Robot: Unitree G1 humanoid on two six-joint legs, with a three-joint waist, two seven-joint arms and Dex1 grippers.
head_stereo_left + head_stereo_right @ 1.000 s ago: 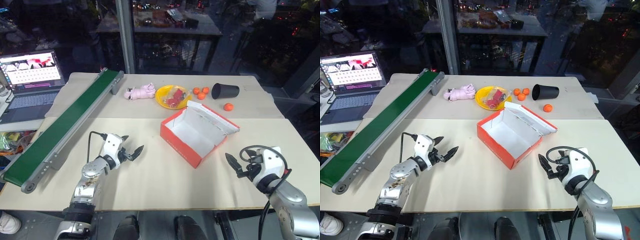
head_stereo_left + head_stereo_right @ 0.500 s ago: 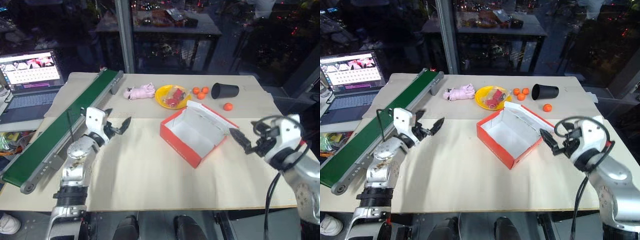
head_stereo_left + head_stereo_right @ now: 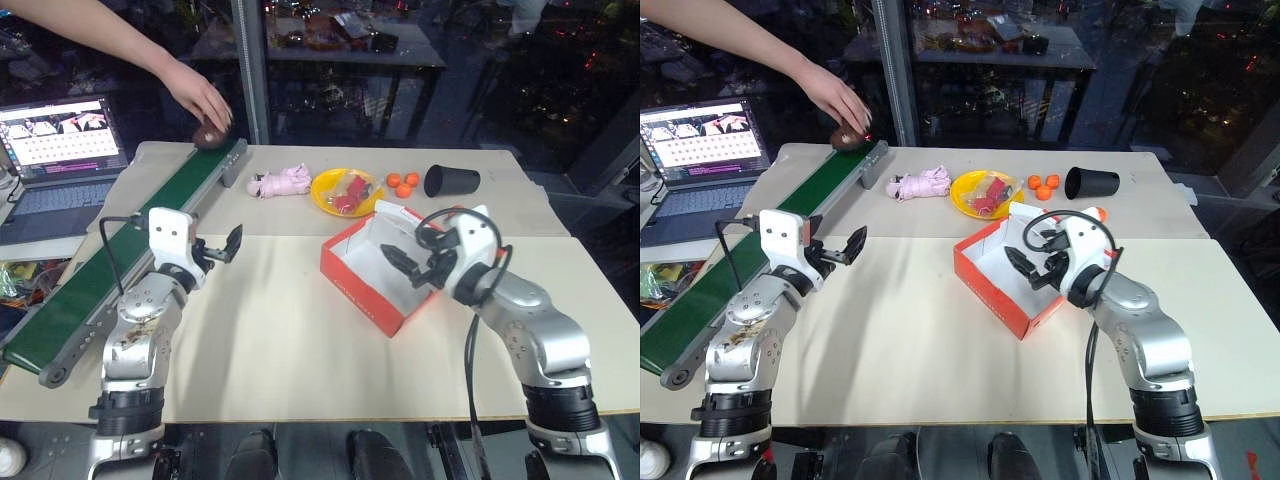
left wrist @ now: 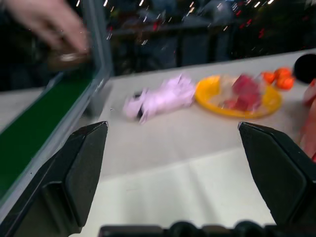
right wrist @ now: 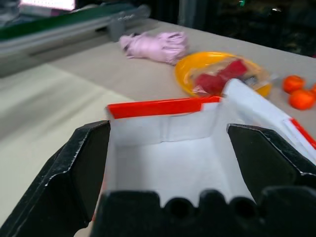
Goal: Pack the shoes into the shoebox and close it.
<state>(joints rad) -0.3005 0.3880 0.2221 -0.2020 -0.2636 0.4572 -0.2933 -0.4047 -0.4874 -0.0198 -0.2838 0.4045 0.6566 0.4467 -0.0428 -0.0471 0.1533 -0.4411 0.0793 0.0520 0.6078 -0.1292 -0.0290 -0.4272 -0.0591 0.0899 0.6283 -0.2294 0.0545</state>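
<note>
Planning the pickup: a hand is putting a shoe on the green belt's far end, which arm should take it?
Left. Its open end effector hovers beside the conveyor belt, nearer the shoe; the right end effector hangs over the shoebox.

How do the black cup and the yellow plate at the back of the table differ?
The black cup lies tipped on its side, its mouth facing the oranges; the yellow plate sits flat. The cup is dark, tall-walled and seems empty; the plate is bright, shallow and holds red items. Both rest on the far half of the table, behind the shoebox.
</note>
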